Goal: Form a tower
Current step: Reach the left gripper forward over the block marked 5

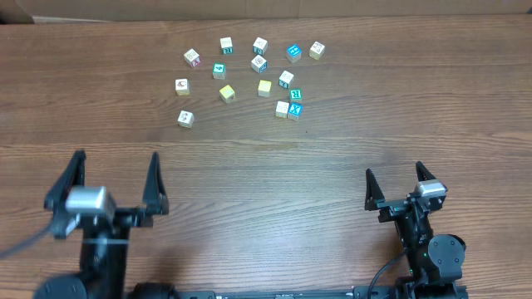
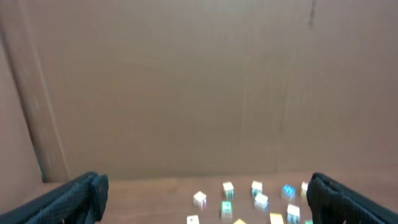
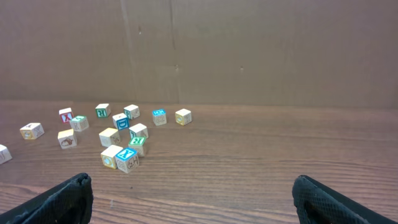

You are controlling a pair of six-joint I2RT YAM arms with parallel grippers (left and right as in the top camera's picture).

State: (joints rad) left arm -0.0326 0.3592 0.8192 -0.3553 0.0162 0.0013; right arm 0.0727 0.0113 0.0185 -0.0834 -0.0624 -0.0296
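Plainly, the job sits at its very first step: nothing is stacked, and about 15 cubes [image 1: 258, 64] lie scattered 1 deep, as far as I can tell, on the far middle of the table [image 1: 266, 183], well apart from both arms. The left gripper [image 1: 116, 158] hangs near the front edge with its fingers spread wide and nothing between them. The right gripper [image 1: 394, 170] is likewise spread and empty at the front right. My judgement is that the next move calls for 1 arm to reach out over the bare wood, come down around a single cube and pinch it, so it can be set squarely on another. The right arm looks better placed for the blue cube [image 1: 294, 110]. That one touches a cream cube [image 1: 282, 108] on its left and has a teal cube [image 1: 295, 95] just behind it, so spread fingers would likely nudge a neighbour unless they straddle the free sides. The pale cube [image 1: 184, 118] at the near left of the scatter has open wood all round and seems the easier pick for the left arm. Nothing lies between the arms and the cubes. A brown cardboard wall [image 3: 249, 50] closes off the back of the table, near the farthest cubes, and may hamper a reach from behind them.
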